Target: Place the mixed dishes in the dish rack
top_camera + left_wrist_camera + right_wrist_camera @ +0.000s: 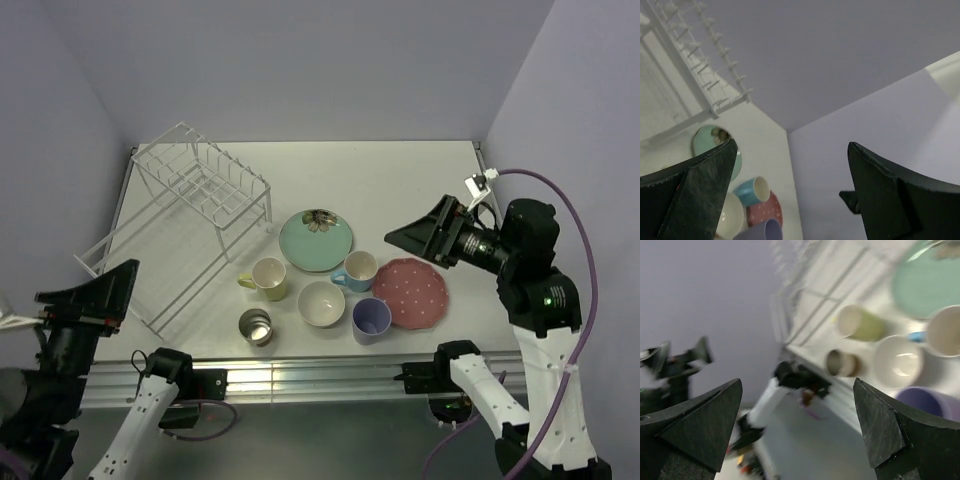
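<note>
The white wire dish rack (200,190) stands at the back left, with no dishes in it. In front of it on the table lie the mint-green flower plate (316,240), pink dotted plate (410,292), yellow mug (268,277), light blue mug (358,270), cream bowl (321,303), lavender cup (371,320) and metal cup (256,326). My left gripper (115,290) is open and empty, raised at the near left. My right gripper (412,233) is open and empty, held in the air above the pink plate's far side. The right wrist view shows the yellow mug (860,322) and cream bowl (897,362).
Lavender walls close in the table at the back and on both sides. The table's front edge has a metal rail (300,375) with the arm bases. The left wrist view shows the rack (695,75) and the blue mug (752,192).
</note>
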`<action>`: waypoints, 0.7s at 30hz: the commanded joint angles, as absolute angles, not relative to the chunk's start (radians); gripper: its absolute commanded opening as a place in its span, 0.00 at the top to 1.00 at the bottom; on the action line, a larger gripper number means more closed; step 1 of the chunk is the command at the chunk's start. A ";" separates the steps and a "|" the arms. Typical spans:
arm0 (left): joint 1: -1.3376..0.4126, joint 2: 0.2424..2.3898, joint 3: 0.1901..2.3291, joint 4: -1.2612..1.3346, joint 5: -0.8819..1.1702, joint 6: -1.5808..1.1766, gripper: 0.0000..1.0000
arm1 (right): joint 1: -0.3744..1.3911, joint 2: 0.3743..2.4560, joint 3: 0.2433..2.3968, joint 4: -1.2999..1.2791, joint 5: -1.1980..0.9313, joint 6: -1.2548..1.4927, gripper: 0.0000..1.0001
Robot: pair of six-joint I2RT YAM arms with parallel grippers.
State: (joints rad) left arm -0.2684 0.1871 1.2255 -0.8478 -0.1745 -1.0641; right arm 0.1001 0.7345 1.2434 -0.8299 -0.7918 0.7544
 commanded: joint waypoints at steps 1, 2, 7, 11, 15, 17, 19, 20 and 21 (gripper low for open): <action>-0.264 0.346 1.272 -0.989 -0.037 -1.075 0.01 | 0.112 0.796 1.350 -1.068 -0.534 0.502 0.00; -0.265 0.368 1.278 -0.983 0.013 -1.028 0.01 | 0.121 0.808 1.354 -1.063 -0.519 0.502 0.00; -0.272 0.368 1.119 -0.751 0.205 -1.133 0.01 | 0.367 0.942 1.442 -1.049 -0.255 0.543 0.00; -0.270 0.344 1.015 -0.621 0.226 -1.192 0.01 | 0.691 1.129 1.581 -1.143 -0.013 0.574 0.00; -0.272 0.434 1.109 -0.764 0.178 -1.063 0.01 | 0.833 1.294 1.638 -1.215 0.159 0.612 0.00; -0.272 0.492 1.144 -0.804 0.187 -1.011 0.01 | 0.836 1.322 1.603 -1.221 0.143 0.646 0.00; -0.272 0.537 1.135 -0.837 0.207 -1.020 0.01 | 0.835 1.327 1.530 -1.162 0.100 0.646 0.00; -0.272 0.544 1.121 -0.853 0.203 -1.084 0.01 | 0.834 1.321 1.507 -1.135 0.065 0.641 0.00; -0.272 0.546 1.102 -0.857 0.216 -1.113 0.01 | 0.834 1.301 1.459 -1.076 0.043 0.631 0.00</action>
